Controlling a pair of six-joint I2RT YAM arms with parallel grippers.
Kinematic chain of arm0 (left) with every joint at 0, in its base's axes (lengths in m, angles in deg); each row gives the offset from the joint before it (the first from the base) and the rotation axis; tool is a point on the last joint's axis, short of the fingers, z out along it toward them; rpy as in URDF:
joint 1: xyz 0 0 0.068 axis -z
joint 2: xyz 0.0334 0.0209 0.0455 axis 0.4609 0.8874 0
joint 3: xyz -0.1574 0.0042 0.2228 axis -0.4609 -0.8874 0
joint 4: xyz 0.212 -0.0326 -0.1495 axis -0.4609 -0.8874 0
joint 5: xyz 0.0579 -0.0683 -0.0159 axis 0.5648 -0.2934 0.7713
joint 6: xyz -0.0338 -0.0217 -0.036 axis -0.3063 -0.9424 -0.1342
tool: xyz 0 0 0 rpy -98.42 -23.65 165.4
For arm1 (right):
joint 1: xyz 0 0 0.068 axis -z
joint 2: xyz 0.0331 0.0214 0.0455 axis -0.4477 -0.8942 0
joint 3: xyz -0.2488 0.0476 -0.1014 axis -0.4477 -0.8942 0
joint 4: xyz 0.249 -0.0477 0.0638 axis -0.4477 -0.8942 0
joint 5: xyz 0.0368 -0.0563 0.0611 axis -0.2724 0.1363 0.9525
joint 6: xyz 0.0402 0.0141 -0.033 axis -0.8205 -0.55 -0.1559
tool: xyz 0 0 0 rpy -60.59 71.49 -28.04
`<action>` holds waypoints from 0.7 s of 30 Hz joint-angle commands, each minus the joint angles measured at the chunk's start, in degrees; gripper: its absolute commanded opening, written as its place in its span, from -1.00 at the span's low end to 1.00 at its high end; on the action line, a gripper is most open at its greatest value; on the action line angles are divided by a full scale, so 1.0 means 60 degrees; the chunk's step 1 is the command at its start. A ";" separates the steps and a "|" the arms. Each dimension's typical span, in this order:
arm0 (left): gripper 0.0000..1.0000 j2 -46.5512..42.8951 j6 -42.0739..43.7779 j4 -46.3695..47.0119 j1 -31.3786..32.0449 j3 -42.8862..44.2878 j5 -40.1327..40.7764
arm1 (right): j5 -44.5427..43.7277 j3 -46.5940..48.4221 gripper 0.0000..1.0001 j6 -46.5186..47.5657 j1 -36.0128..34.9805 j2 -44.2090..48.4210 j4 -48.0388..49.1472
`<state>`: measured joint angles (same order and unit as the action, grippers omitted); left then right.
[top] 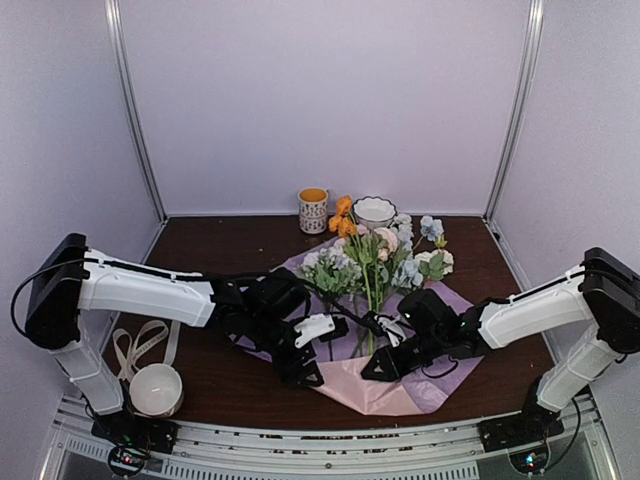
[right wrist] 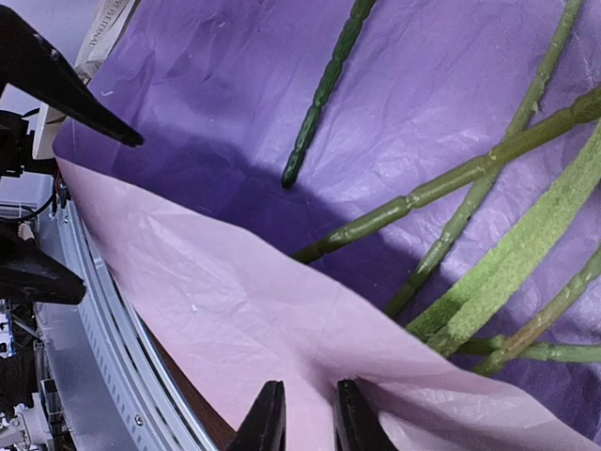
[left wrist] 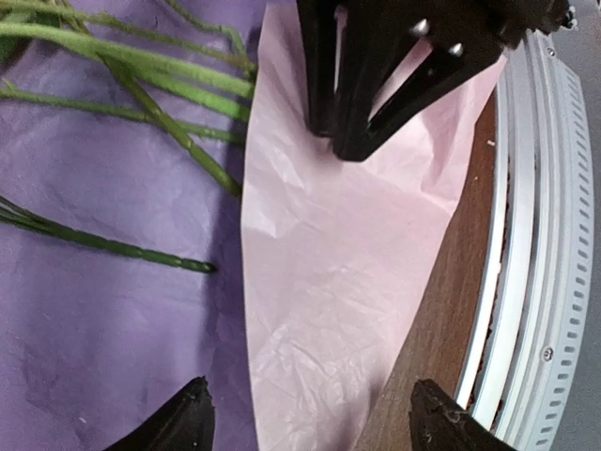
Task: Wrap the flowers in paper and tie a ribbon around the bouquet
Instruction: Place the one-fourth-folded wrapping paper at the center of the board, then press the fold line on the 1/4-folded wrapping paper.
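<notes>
The right gripper has its fingers pressed nearly together on the turned-up pink flap of the paper, and that one small pinch appears to be all that holds the fold. The left gripper stands spread wide just above the same flap, gripping nothing. The sheet is thin and crinkly, so a sideways pull from the right gripper could tear it at the pinch or let it slip free, and the flap would likely fall back flat. If the left fingers close low, they may crumple or snag the paper instead of taking its edge. The flowers lie loose on the lilac face, stems fanned apart, so a hasty roll could scatter them or leave stems outside. The ribbon lies well apart, beside the white bowl.
</notes>
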<state>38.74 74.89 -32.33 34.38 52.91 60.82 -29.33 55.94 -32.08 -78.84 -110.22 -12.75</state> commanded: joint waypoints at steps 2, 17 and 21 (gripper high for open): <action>0.50 0.0412 -0.1179 -0.0085 -0.0036 0.0204 -0.0334 | 0.0351 0.0321 -0.61 0.0664 -0.0011 -0.0145 -0.0748; -0.64 0.0752 -0.3159 0.1289 0.0018 -0.0517 -0.1727 | 0.0641 0.0441 -0.60 0.1059 -0.0013 -0.0237 -0.1125; -1.00 0.0487 -0.3478 0.1703 0.0068 -0.1128 -0.1736 | 0.0803 0.0534 -0.60 0.1124 -0.0021 -0.0174 -0.1256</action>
<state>42.39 57.25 -26.17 34.44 49.41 52.95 -25.66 58.63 -26.31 -78.84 -111.12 -19.02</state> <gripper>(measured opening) 0.032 0.197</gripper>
